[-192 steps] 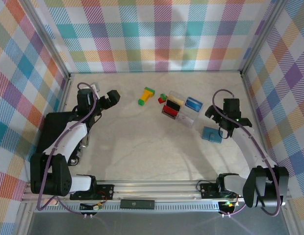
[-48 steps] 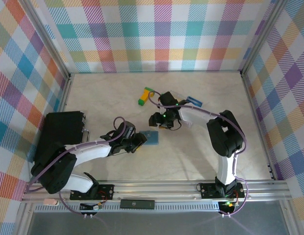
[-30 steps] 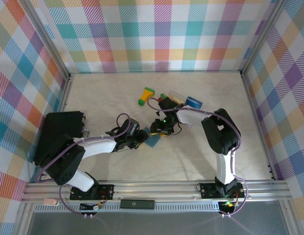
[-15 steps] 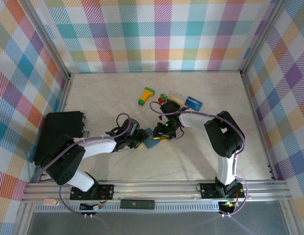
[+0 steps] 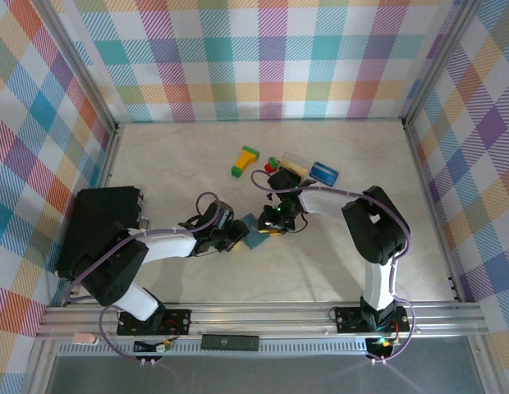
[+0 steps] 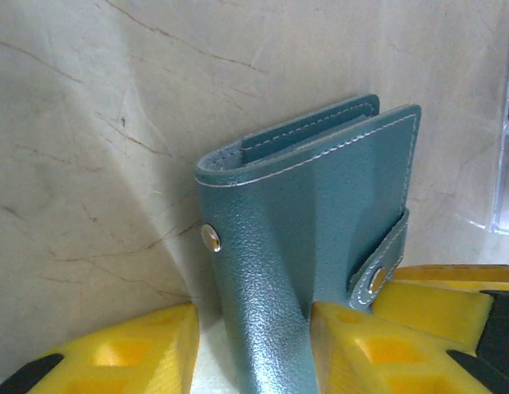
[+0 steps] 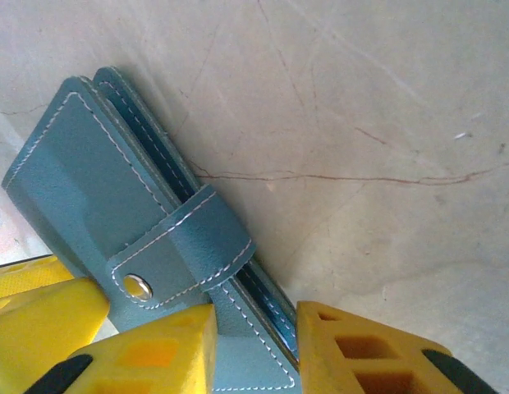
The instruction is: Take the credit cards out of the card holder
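Marble table (image 5: 337,246) | card holder (image 5: 256,239) — closed, long axis seemingly along left hand (image 6: 254,324)

Top view: bright, even overhead light; faint, soft-edged shadows on the pale marbled tabletop (image 5: 320,271). Wrist views: dimmer and cooler. Slate-blue grained leather folder (image 6: 304,238) in sharp focus, pale sheen on its lower face, soft shadow to its left. Yellow moulded finger pads (image 6: 115,353) slightly blurred along the bottom edge.

Tally across the table, viewed from above
One card holder (image 5: 255,240) at centre; one yellow-and-green block (image 5: 245,160) above it; one blue card (image 5: 324,173) toward upper right; one black box (image 5: 94,217) at the left edge.
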Tool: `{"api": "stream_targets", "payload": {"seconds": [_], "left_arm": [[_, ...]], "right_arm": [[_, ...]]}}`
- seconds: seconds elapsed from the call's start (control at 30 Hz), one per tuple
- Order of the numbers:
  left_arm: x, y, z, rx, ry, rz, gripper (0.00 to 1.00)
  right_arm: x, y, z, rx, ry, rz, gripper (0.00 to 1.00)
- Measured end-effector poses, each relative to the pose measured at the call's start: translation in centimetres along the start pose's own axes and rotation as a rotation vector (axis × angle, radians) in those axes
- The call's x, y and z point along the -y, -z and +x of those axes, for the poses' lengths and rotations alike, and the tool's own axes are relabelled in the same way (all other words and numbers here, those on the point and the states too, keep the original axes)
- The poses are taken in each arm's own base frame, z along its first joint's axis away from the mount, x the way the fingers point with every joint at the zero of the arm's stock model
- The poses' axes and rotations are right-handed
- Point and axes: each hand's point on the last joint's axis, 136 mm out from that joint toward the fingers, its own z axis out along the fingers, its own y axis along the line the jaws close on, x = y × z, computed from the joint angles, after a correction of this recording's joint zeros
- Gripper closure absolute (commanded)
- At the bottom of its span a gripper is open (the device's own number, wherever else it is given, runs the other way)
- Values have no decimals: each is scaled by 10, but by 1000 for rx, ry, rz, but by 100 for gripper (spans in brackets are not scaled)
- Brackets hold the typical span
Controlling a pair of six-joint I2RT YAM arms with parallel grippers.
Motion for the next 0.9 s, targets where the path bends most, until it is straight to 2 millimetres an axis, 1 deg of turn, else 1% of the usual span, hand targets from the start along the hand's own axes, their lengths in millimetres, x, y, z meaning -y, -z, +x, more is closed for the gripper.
{"api": "stream_targets", "payload": {"seconds": [0.03, 0.13, 0.27, 0.37, 0.47, 0.53, 0.63, 0.67, 0.73, 0.83, 0.9], "left_arm": [[0, 0, 0, -1, -3, 0, 61], [0, -1, 0, -5, -16, 0, 67], [5, -4, 1, -16, -25, 17, 69], [5, -3, 1, -13, -29, 18, 74], [8, 0, -1, -2, -35, 25, 81], [12, 4, -3, 9, -52, 38, 86], [23, 13, -5, 27, -82, 73, 98], [25, 15, -6, 31, -90, 81, 100], [29, 20, -8, 41, -114, 87, 100], [31, 22, -8, 44, -137, 79, 100], [32, 23, -9, 42, -149, 73, 100]], "right_arm": [[0, 0, 0, 0, -1, 0, 70], [0, 0, 0, 0, -3, -1, 70], [0, -1, 1, -1, -1, -10, 70], [-1, -1, 1, -1, 1, -18, 69], [-2, -1, 1, 5, 0, -21, 68], [0, 0, -1, 22, 5, -13, 65], [3, 8, -5, 67, 26, 13, 58], [3, 11, -7, 81, 35, 19, 55], [0, 19, -11, 114, 80, 20, 50], [-10, 30, -16, 154, 161, -5, 44], [-17, 34, -18, 165, 208, -25, 42]]}}
